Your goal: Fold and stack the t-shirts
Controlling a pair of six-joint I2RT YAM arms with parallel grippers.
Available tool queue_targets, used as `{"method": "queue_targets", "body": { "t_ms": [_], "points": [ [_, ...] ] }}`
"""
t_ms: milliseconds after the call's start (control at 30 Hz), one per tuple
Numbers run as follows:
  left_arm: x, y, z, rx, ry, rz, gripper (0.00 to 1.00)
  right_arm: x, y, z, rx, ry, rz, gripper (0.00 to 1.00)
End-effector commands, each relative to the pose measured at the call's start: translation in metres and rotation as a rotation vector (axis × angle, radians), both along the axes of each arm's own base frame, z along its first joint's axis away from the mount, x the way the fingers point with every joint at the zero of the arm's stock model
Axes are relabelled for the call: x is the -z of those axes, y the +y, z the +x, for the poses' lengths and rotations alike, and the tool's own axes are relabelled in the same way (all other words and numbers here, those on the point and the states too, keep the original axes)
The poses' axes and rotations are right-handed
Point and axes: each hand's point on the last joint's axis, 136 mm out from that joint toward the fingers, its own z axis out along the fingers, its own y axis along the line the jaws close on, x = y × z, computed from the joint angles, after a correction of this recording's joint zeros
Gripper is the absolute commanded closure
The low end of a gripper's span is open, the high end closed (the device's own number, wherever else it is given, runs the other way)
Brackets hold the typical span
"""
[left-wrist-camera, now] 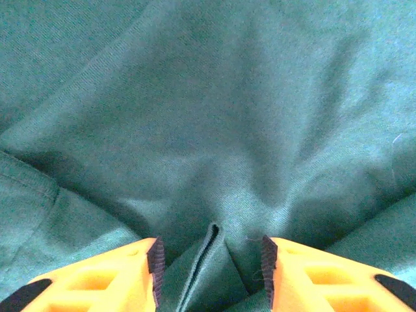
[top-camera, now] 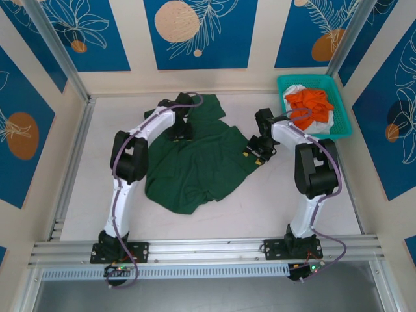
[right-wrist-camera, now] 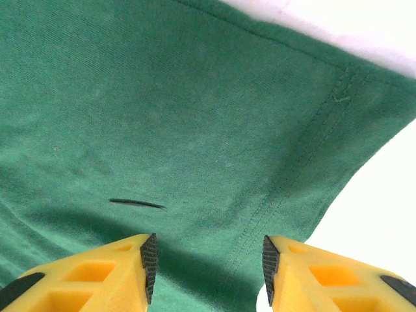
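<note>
A dark green t-shirt [top-camera: 195, 169] lies crumpled across the middle of the white table. My left gripper [top-camera: 177, 132] is down on its far part. In the left wrist view the left gripper [left-wrist-camera: 211, 260] stands partly open, with a raised fold of the green cloth [left-wrist-camera: 209, 273] between the pads and not clamped. My right gripper [top-camera: 255, 155] is at the shirt's right edge. In the right wrist view the right gripper [right-wrist-camera: 209, 260] is open just above flat green cloth [right-wrist-camera: 162, 117], beside a stitched hem [right-wrist-camera: 305, 156]. An orange t-shirt [top-camera: 311, 101] and a white t-shirt [top-camera: 325, 121] lie in the basket.
A teal mesh basket [top-camera: 305, 78] stands at the back right corner. Bare white table [right-wrist-camera: 377, 214] lies right of the shirt's edge and along the near side. Aluminium frame rails run along the left and near table edges.
</note>
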Motion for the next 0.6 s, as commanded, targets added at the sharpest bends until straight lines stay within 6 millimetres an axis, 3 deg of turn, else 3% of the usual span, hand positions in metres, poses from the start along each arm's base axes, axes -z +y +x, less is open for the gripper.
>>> {"method": "queue_targets", "body": {
  "t_ms": [0,167,300,567],
  "points": [
    [0.012,0.002,-0.006,0.033,0.033,0.04,0.64,0.002,0.003,0.004,-0.008,0.01,0.026,0.51],
    [0.013,0.002,-0.004,0.046,0.033,0.052,0.73,0.004,0.001,0.008,0.004,0.015,0.028,0.5],
    [0.007,0.006,0.0,0.048,0.009,0.074,0.98,0.007,0.001,0.011,0.004,0.019,0.027,0.5],
    [-0.045,0.034,0.004,-0.008,-0.154,0.106,1.0,0.01,0.001,0.017,0.011,0.027,0.034,0.5]
  ]
}}
